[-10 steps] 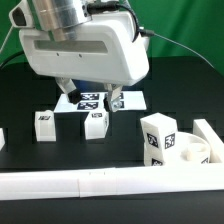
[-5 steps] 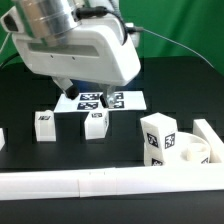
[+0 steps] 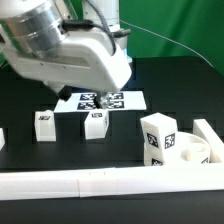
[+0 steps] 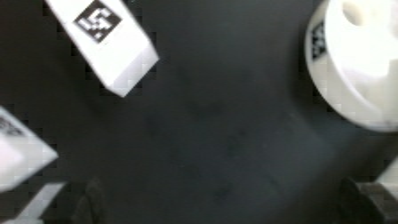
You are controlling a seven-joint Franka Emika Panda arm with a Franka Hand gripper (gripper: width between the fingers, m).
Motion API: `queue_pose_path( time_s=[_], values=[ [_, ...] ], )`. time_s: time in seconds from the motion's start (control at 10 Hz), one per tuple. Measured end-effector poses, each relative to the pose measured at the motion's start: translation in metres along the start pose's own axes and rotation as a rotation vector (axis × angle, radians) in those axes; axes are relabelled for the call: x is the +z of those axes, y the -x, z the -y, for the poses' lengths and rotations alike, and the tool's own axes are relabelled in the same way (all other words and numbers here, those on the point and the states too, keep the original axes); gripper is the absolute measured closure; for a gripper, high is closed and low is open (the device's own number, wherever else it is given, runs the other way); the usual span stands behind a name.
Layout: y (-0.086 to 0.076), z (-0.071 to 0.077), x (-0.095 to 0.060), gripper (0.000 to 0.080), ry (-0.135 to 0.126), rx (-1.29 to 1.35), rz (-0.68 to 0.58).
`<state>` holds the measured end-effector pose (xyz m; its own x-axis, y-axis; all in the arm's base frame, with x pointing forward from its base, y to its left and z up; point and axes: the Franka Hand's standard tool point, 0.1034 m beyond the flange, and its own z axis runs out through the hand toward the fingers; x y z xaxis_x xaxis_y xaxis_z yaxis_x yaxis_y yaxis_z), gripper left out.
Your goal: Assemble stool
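Finds the gripper (image 4: 217,203) with jaws spread wide in the wrist view, one dark, blurred finger (image 4: 54,205) to each side and only bare black table (image 4: 222,120) between, so nothing held and nothing touched; sees the arm (image 3: 65,55) bulking large over the exterior view's upper left, white housing tilted and the fingertips showing just below it; places the stool partly assembled on the table; puts the seat (image 3: 192,152), a thick round disc, flat at the exterior view's right; sets the tall leg (image 3: 158,138) upright at the seat's edge nearer the exterior view's left, two tags showing, standing in the disc; finds the left leg (image 3: 44,122) and the middle leg (image 3: 96,123) side by side but apart, just in front of the marker board (image 3: 110,100), below the arm's housing; notes the long rail (image 3: 70,183) across the foreground and the short rail (image 3: 209,130) just beyond the seat at the exterior view's right; catches a small white piece (image 3: 2,137) cut off at the exterior view's left edge, too little shown to name; makes out, in the wrist view, a tagged block (image 4: 111,45) lying slantwise on the table, well apart from the seat's curved edge; cannot tell which of the legs that block is.
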<state>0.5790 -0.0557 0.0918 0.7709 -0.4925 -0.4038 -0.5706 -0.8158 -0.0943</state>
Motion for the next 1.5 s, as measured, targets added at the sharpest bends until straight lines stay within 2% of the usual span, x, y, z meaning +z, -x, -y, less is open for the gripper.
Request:
queue_pose_path(
  time_s=[0.2, 0.3, 0.6, 0.7, 0.8, 0.9, 1.0, 1.3, 1.4, 1.5],
  values=[
    [0.009, 0.013, 0.011, 0.015, 0.009, -0.123, 0.009],
    [0.007, 0.009, 0.013, 0.015, -0.007, -0.106, -0.021],
    [0.006, 0.008, 0.013, 0.015, -0.004, -0.104, -0.02],
    [0.005, 0.009, 0.014, 0.015, 0.004, -0.117, -0.029],
    [-0.002, 0.013, 0.015, 0.015, 0.115, -0.257, -0.101],
    [-0.001, 0.021, 0.019, 0.015, 0.174, -0.397, -0.119],
    [0.0, 0.02, 0.024, 0.015, 0.18, -0.457, -0.106],
    [-0.002, 0.018, 0.023, 0.015, 0.178, -0.429, -0.108],
    [0.003, 0.012, 0.026, 0.015, 0.183, -0.437, -0.061],
    [0.005, 0.0, 0.028, 0.015, 0.192, -0.433, 0.026]
  ],
)
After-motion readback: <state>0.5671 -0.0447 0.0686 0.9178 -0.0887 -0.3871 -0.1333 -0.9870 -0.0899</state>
